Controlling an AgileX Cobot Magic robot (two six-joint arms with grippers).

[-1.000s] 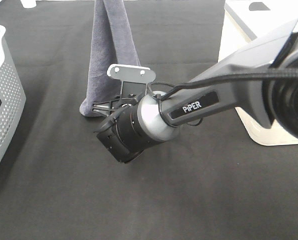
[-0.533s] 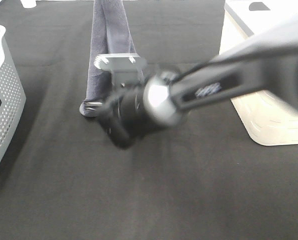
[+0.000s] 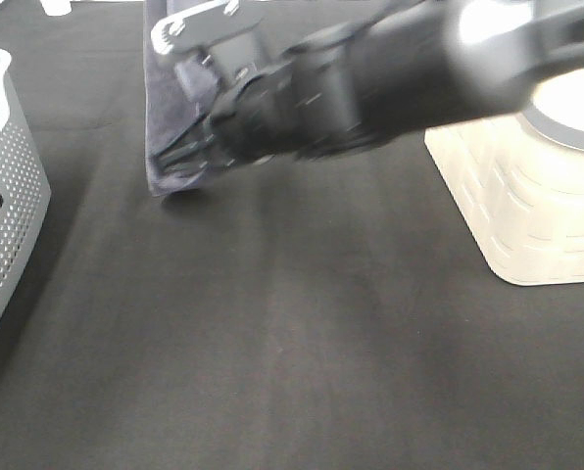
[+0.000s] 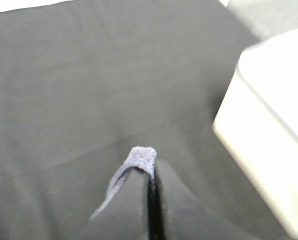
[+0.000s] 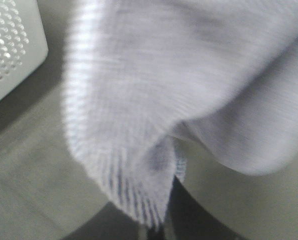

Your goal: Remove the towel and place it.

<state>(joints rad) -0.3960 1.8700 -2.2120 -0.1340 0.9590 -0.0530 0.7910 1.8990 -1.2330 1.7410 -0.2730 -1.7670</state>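
Observation:
The grey-lavender towel [image 3: 168, 147] hangs from above the top edge of the exterior view, its lower end near the black table covering. My left gripper [image 4: 150, 167] is out of the exterior view; its wrist view shows it shut, pinching a small tuft of the towel [image 4: 142, 157]. My right gripper [image 3: 179, 157] reaches across to the towel's lower part. In the right wrist view the towel [image 5: 179, 85] fills the picture and a fold of it runs down between the right gripper's [image 5: 159, 231] dark fingertips, which look shut on it.
A grey perforated basket [image 3: 8, 196] stands at the left edge and shows in the right wrist view [image 5: 9, 45]. A cream ribbed container [image 3: 527, 206] stands at the right and shows in the left wrist view [image 4: 269, 140].
My right arm has swung up and back to the left, along the towel. The towel's lower end has shifted left with it and now looks narrower.

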